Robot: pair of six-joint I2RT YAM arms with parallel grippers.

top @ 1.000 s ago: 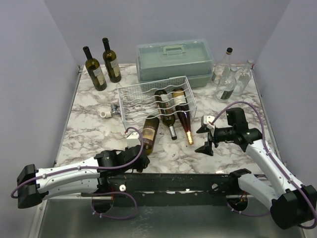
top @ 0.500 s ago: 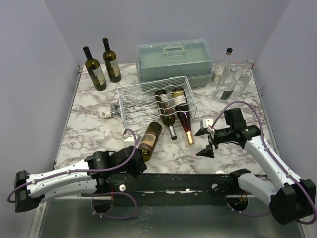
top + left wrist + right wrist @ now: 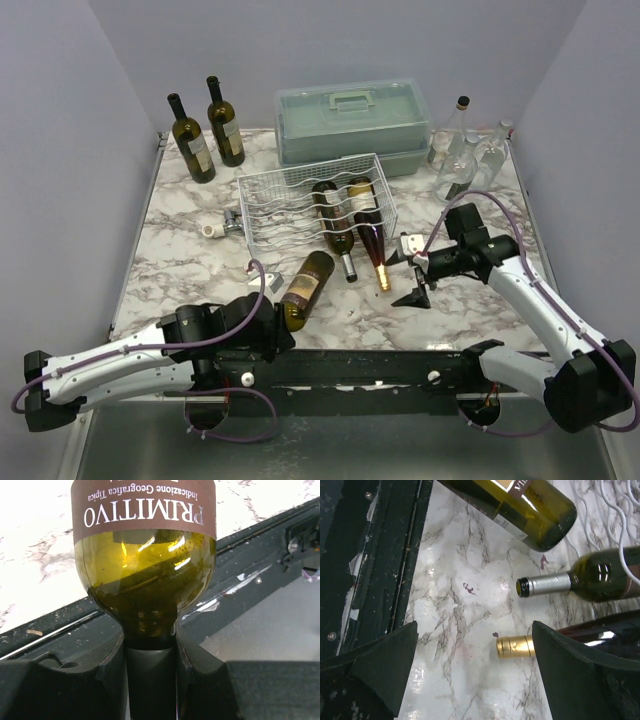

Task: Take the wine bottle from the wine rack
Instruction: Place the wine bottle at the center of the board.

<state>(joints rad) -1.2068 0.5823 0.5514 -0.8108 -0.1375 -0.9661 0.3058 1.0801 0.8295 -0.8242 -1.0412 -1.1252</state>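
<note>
While the left gripper [image 3: 150, 666] is clenching the slim neck of the rounded olive-glass Primitivo bottle [image 3: 145, 580], the right gripper [image 3: 475, 666] is hovering, splayed wide, over the glossy veined marble tabletop [image 3: 451, 615].

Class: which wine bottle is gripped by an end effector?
The green Primitivo bottle, its neck clamped in the left end effector; two others lie on the white rack, the rest stand at the back.

Table [image 3: 170, 262]: marbled top
Back: two dark bottles [image 3: 193, 150], grey-green case [image 3: 352, 122], clear bottles [image 3: 457, 170]
Middle: white wine rack [image 3: 272, 200]
</note>
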